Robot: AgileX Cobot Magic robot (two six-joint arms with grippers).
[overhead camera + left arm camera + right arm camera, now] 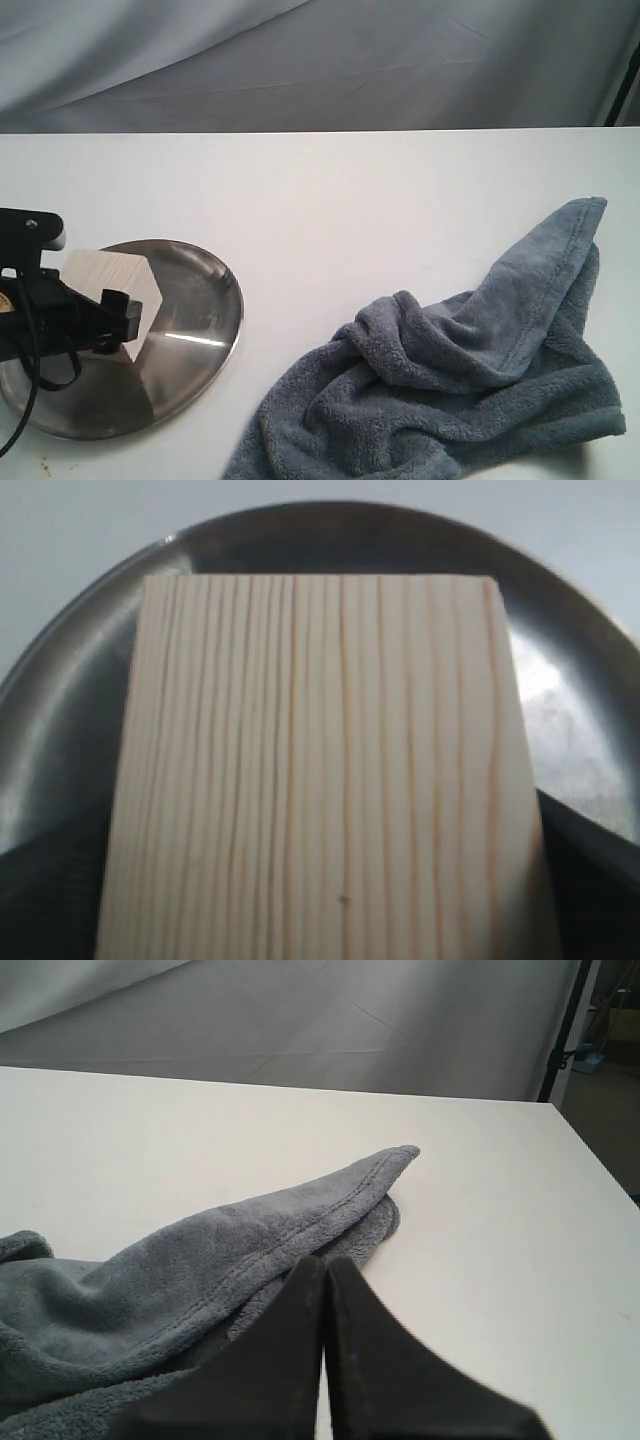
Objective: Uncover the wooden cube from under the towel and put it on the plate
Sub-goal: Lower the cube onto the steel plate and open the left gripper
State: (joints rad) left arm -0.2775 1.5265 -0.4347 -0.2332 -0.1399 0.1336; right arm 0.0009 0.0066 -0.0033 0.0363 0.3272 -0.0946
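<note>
The pale wooden cube [103, 274] is over the left part of the shiny steel plate [195, 300]; I cannot tell if it rests on the dish. My left gripper [100, 312] is shut on it. In the left wrist view the cube [320, 740] fills the frame, with dark fingers [592, 880] at its sides and the plate [570, 710] behind. The grey-blue towel [470, 370] lies crumpled at the right front of the table. My right gripper [325, 1265] is shut with nothing in it, well above the table on the near side of the towel [220, 1250]. It is out of the exterior view.
The white table [330, 200] runs back to a grey draped backdrop [320, 60]. Its right edge [600, 1170] is well away from the towel's far corner. Black cables [30, 350] hang from the left arm over the plate's near rim.
</note>
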